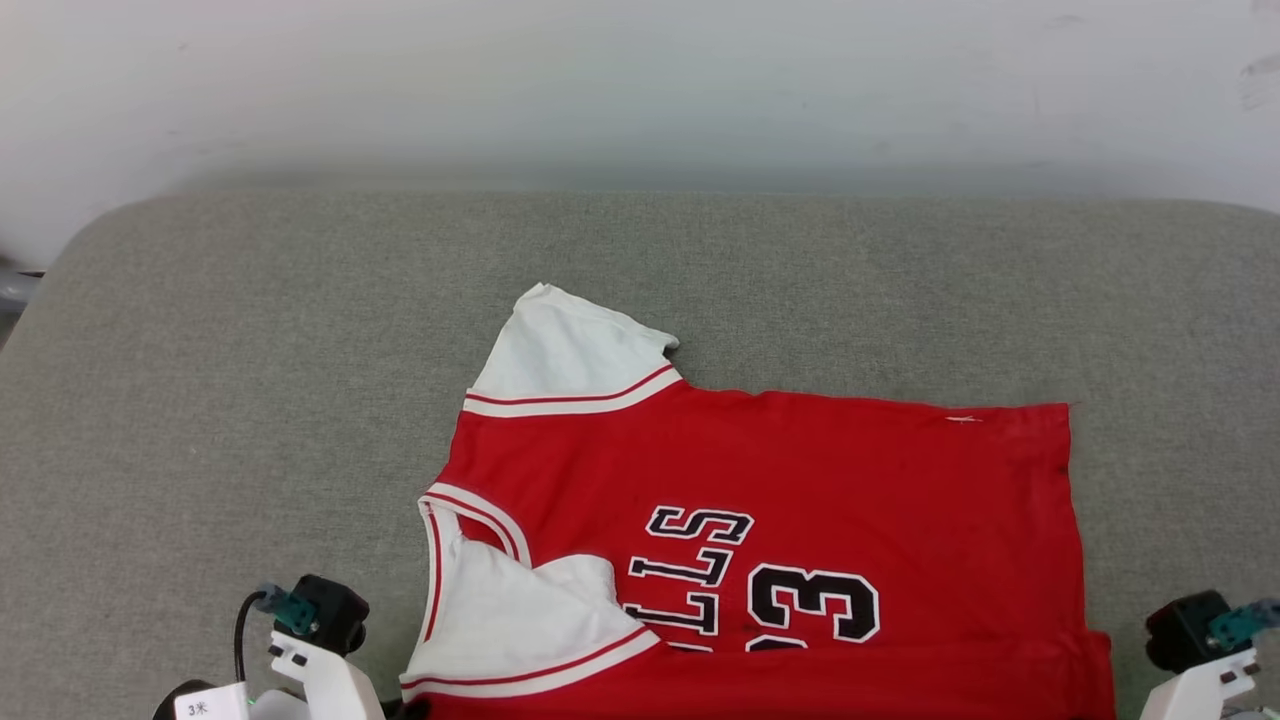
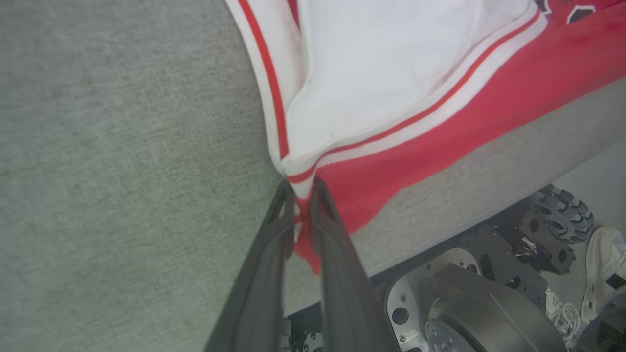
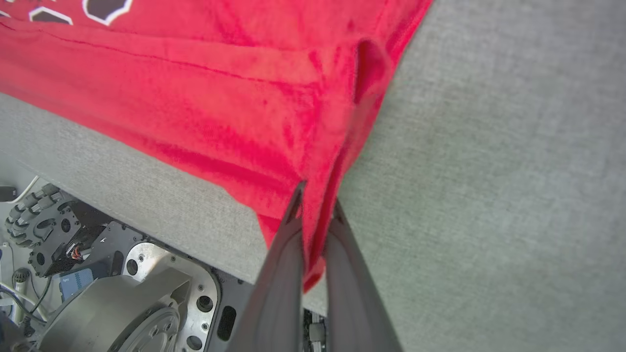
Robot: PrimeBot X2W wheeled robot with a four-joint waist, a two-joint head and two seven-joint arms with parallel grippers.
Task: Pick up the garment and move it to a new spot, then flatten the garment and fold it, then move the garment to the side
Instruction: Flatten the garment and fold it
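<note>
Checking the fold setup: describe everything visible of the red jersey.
The jersey is red, knit-looking cloth with white short sleeves, striped red-and-white trim, black white-outlined lettering and a 23. It lies front-up, mostly flat on the grey padded surface, neck toward the robot's left, hem toward its right. The near sleeve is folded onto the chest. The left gripper pinches the sleeve-side near corner and the right gripper the hem corner, both at the surface's front edge.
</note>
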